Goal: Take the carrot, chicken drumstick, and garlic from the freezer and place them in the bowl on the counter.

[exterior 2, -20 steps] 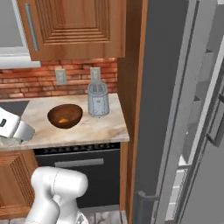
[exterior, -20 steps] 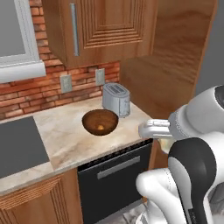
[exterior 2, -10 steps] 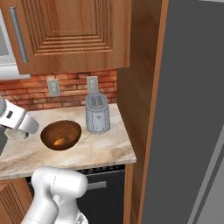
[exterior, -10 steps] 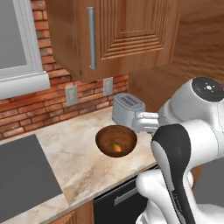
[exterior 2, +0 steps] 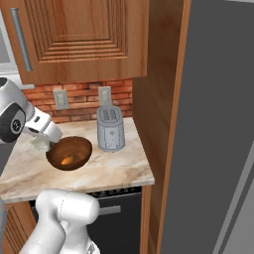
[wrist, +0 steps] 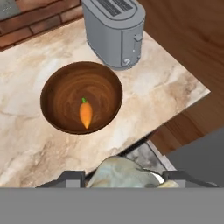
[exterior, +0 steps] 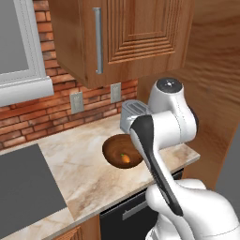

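Note:
The dark brown wooden bowl [wrist: 101, 85] stands on the marble counter with the small orange carrot [wrist: 85, 113] lying inside it. My gripper [wrist: 124, 178] hovers above the counter's front edge, just short of the bowl, shut on the lumpy off-white garlic [wrist: 122, 169]. From the right base view the gripper [exterior 2: 39, 142] hangs at the left rim of the bowl [exterior 2: 75, 142], carrot [exterior 2: 67, 159] inside. In the left base view my own arm hides the gripper; the bowl [exterior: 112, 149] and carrot [exterior: 124, 158] show. The chicken drumstick is out of view.
A grey toaster [exterior 2: 110, 129] stands right behind the bowl against the brick wall. Wooden wall cabinets [exterior: 122, 33] hang low over the counter. A dark cooktop [exterior: 23, 187] lies at the left. A wooden panel and the grey fridge side [exterior 2: 218, 129] close the right.
The whole picture has shifted: the base has driven closer to the counter. My hand with the garlic has come up to the bowl's edge.

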Motion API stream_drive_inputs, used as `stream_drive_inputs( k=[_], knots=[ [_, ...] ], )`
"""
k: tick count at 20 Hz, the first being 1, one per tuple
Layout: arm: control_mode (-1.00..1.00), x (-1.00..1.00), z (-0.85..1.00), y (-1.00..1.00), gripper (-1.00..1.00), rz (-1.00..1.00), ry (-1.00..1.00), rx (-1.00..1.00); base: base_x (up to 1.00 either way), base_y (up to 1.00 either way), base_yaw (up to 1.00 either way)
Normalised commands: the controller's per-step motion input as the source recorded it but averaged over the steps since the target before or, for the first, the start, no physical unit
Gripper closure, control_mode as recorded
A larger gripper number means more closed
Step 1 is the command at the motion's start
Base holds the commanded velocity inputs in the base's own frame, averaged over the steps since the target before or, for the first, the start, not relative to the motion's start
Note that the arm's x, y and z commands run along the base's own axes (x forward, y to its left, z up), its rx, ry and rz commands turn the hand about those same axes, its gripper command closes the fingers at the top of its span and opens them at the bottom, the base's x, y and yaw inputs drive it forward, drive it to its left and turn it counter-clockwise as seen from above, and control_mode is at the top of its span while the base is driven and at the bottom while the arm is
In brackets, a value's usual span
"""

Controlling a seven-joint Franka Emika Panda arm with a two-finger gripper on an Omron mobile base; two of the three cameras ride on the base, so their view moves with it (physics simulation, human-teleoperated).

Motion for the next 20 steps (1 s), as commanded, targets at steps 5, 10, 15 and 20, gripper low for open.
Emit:
stream_drive_inputs(
  k=[5,10,15,20],
  knots=[
    [-1.0,0.37,-0.73,0.03,1.0,0.0,-0.04,0.0,0.0,0.0,0.0],
    [-1.0,0.46,-0.31,0.1,1.0,0.0,-0.06,0.0,0.0,0.0,0.0],
    [-1.0,0.72,-0.04,0.28,1.0,0.0,0.0,0.0,0.0,0.0,0.0],
    [-1.0,0.55,-0.14,0.24,1.0,0.0,0.0,0.0,0.0,0.0,0.0]
  ],
)
